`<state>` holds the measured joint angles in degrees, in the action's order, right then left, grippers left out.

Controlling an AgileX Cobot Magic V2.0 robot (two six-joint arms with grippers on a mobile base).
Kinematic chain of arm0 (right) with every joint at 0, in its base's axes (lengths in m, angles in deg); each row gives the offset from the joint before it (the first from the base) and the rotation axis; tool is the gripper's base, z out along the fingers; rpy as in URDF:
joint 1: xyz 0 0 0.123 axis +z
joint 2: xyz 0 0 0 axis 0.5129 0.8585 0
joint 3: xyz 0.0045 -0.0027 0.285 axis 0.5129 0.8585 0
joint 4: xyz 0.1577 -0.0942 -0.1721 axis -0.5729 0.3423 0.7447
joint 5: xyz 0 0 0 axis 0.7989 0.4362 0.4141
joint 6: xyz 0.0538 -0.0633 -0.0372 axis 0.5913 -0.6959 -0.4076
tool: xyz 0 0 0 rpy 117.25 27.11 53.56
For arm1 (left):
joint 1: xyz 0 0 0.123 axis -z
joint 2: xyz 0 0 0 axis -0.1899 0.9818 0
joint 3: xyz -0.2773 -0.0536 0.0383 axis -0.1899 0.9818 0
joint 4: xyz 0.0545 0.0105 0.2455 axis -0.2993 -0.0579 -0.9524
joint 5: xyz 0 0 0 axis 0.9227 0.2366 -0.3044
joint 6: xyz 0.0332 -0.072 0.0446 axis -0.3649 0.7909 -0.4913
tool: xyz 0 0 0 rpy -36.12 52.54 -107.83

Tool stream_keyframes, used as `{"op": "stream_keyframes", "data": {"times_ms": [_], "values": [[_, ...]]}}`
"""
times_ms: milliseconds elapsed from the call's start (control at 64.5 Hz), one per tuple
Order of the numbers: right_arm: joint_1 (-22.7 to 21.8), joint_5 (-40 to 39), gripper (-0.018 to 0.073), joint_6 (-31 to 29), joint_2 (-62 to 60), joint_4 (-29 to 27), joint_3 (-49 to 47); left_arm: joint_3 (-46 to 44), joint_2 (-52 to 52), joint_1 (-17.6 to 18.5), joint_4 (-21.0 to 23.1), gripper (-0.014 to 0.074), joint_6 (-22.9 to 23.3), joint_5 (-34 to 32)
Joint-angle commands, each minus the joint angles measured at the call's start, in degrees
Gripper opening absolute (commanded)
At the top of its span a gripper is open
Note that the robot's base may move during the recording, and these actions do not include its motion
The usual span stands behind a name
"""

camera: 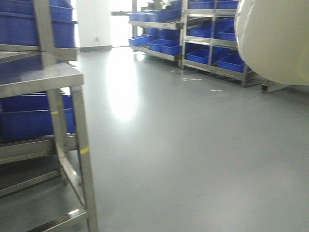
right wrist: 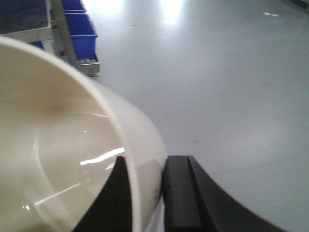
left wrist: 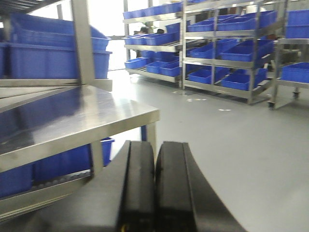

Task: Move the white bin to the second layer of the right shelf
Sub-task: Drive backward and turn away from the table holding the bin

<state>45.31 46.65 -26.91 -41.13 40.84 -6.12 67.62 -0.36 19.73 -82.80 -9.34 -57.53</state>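
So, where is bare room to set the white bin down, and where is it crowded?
Bare: the steel tabletop beside the upright post, and the grey floor between it and the far racks. Crowded: blue crates fill the levels above and below the tabletop and the far racks.

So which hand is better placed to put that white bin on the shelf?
Right. The right hand grips the wall of the white bin, one finger inside and one outside. The left hand is shut with nothing in it, beside the steel table.
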Motion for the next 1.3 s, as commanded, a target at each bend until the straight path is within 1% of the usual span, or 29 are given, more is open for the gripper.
{"op": "stream_keyframes", "data": {"times_ms": [0,1286], "values": [[-0.42,-6.04,0.0056,0.02,-0.56,0.18,-1.93,1.9,-0.76,0.0,0.29,0.0085,0.43,-4.99],[-0.42,-6.04,0.0056,0.02,-0.56,0.18,-1.93,1.9,-0.76,0.0,0.29,0.0085,0.43,-4.99]]}}
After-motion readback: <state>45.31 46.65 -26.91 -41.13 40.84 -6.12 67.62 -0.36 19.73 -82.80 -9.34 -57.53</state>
